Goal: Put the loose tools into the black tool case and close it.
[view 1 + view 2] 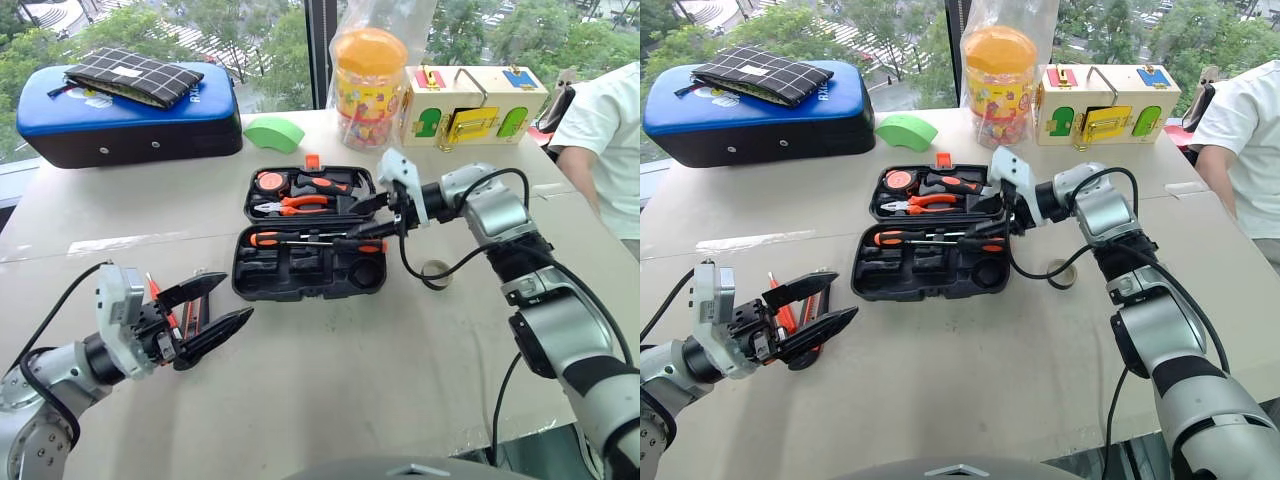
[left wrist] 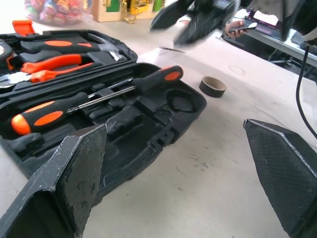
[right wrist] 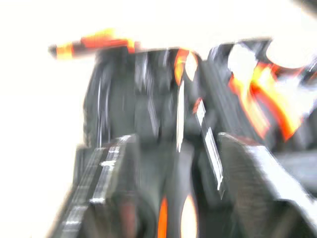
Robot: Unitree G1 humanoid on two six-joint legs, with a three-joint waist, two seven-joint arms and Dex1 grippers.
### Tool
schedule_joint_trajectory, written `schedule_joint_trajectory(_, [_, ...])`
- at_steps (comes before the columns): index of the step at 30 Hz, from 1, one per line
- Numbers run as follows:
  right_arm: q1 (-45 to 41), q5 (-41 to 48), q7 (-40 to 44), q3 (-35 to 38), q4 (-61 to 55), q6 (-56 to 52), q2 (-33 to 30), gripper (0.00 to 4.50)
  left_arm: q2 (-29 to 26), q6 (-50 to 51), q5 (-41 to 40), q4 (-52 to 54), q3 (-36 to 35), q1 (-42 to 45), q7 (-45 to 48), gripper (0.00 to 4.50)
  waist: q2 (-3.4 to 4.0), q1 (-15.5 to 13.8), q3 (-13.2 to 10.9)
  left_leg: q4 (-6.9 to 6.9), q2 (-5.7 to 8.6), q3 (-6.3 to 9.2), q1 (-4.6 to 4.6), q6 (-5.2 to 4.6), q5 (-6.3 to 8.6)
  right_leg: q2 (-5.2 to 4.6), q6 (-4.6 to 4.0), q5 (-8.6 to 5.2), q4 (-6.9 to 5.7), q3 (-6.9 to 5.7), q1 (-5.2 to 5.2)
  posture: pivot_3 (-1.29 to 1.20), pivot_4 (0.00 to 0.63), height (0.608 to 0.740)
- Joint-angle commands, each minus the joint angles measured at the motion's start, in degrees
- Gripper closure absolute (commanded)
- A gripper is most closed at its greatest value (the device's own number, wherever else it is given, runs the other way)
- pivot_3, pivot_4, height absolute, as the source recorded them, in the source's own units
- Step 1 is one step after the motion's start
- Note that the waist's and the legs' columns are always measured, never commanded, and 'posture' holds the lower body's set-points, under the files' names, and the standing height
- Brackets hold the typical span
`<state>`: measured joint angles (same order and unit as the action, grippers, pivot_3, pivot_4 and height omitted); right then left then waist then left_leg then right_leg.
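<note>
Now the ribbed black tool case (image 1: 308, 262) lies open, glossy screwdrivers (image 1: 300, 239) slotted, left gripper (image 1: 215, 312) gaping wide, right gripper (image 1: 368, 222) parted, empty.

Silver arm (image 1: 560, 330) segments, black joints; black cables; white wrist housings.

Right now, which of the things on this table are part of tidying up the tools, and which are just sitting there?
Part of the job:
- black tool case, lying open
- two screwdrivers laid in it
- orange tools beside the left claw
- tape roll on the table
- right claw over the case

Just lying about:
- blue case
- checked pouch
- green block
- toy jar
- wooden latch box
</note>
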<state>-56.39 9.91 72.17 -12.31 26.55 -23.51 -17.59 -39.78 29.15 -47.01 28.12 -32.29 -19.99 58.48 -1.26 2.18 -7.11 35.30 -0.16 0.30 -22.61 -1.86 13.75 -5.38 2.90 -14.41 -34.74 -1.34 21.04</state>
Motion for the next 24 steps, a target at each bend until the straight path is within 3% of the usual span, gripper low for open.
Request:
schedule_joint_trajectory(1, [1.9,1.1,-5.4,2.3,-5.4,-3.0,0.3,4.09,-0.1,-1.3,0.0,-0.1,0.3,0.5,0.0,0.00,-0.01,0.0,0.0,-0.01,0.00,0.00,0.00,0.00,0.00,-0.01,0.00,0.00,0.01,0.00,0.00,0.00,0.150,0.740])
schedule_joint_trajectory(2, [3.3,0.5,-6.8,1.9,-6.3,-2.7,0.6,4.36,-0.1,-1.4,0.1,-0.3,0.4,0.6,0.1,0.00,-0.01,0.0,0.0,-0.02,0.00,0.00,-0.01,0.00,0.00,-0.02,-0.01,0.00,0.02,0.00,0.00,0.00,0.150,0.740])
schedule_joint_trajectory(8, [10.1,-2.9,-11.2,-1.8,-10.2,-0.4,0.5,4.36,-0.2,-1.6,0.2,-0.6,0.7,0.8,-0.1,0.00,-0.03,0.1,0.0,-0.08,0.01,-0.04,-0.06,0.00,0.00,-0.03,-0.01,0.00,0.01,0.04,0.10,0.00,0.150,0.740])
schedule_joint_trajectory(24, [11.1,-4.3,-9.5,-5.8,-15.6,-7.1,-6.5,4.36,0.3,-2.6,0.7,-0.5,1.1,-0.5,-0.2,0.00,-0.03,0.0,0.0,-0.08,0.00,-0.07,-0.11,0.00,0.00,-0.06,-0.02,0.00,0.05,0.06,0.15,0.00,0.150,0.740])
